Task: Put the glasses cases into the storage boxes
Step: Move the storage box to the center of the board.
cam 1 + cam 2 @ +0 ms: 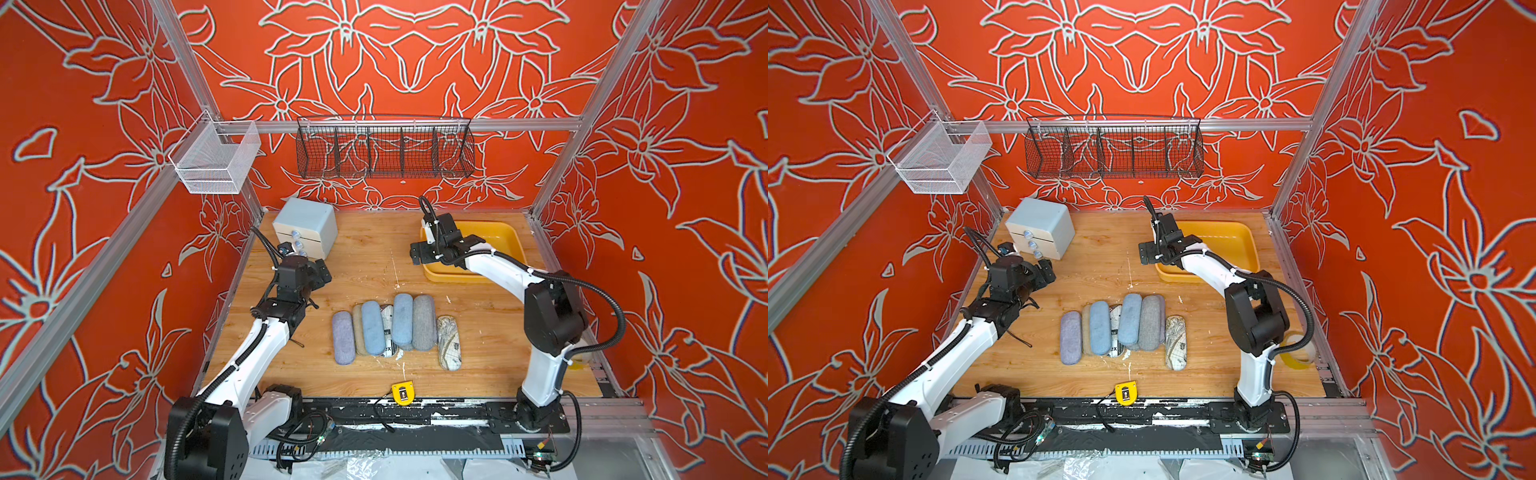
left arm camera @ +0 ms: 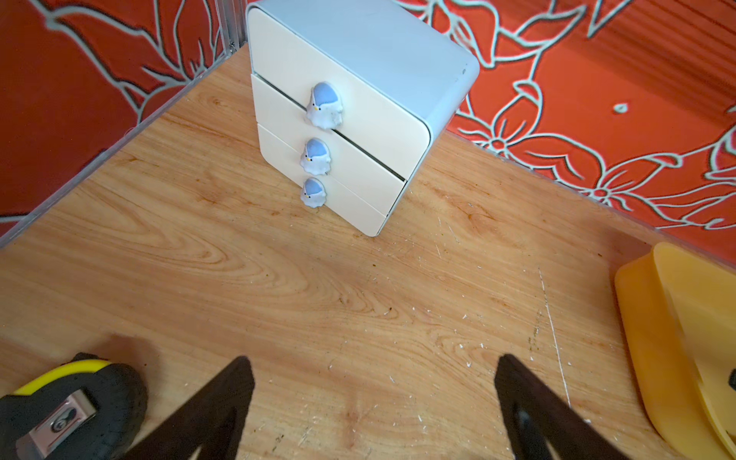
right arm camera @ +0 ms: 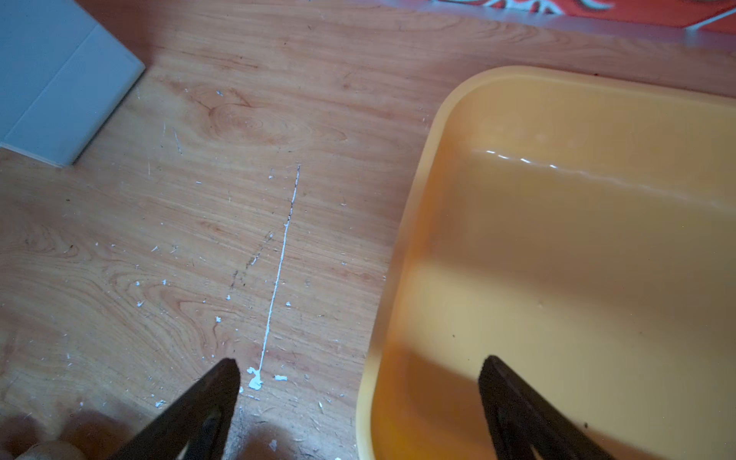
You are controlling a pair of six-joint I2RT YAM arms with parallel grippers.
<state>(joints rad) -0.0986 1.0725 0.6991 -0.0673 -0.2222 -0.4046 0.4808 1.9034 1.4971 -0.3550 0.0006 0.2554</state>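
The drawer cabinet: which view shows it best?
The left wrist view: the drawer cabinet is close, front and three knobs clear. Both top views show the cabinet small. The right wrist view catches only a corner.

The lavender case (image 1: 343, 337), tan case (image 1: 357, 330), light blue cases (image 1: 372, 328) and grey case (image 1: 424, 322) are showing plain fabric. The newsprint case (image 1: 387, 318) is carrying black-and-white print, the map case (image 1: 449, 343) beige linework. The tray (image 1: 505, 237) is presenting solid yellow, the cabinet (image 1: 307, 214) pale blue with cream drawers, the walls (image 1: 104, 216) orange-red with white flower outlines.
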